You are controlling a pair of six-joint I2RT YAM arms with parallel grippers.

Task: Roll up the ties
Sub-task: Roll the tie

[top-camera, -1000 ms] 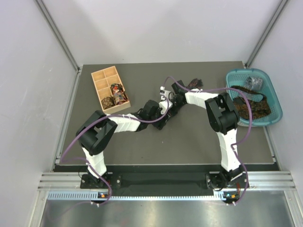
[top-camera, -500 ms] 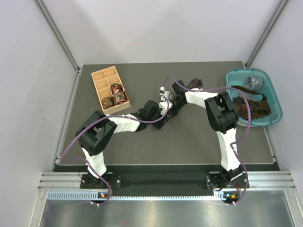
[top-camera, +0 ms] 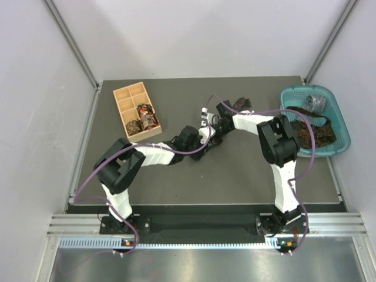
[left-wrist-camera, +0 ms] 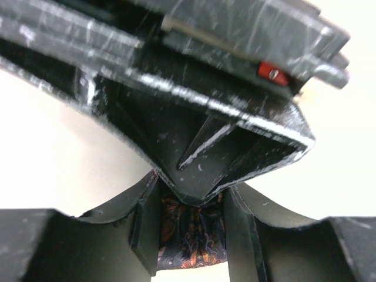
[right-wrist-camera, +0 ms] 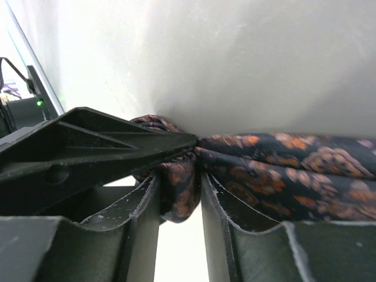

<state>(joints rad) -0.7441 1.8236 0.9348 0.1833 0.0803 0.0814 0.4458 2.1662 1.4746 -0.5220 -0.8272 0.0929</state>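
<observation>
Left gripper [left-wrist-camera: 192,232] and right gripper [right-wrist-camera: 179,200] sat tip to tip, the left pinching the paisley tie [right-wrist-camera: 282,170] and the right opening to let it go; I noted its loose length running toward the far edge of the table [top-camera: 247,176], on the right gripper's side.

Left tool [top-camera: 204,141], right tool [top-camera: 215,128] (seemingly touching)

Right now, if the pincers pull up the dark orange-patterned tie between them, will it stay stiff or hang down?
It would probably hang down: the tie bunches into folds between the fingers of the right pincer. It looks thin, so likely light. It might slip, since the left pincer holds only a narrow bunch of cloth.
</observation>
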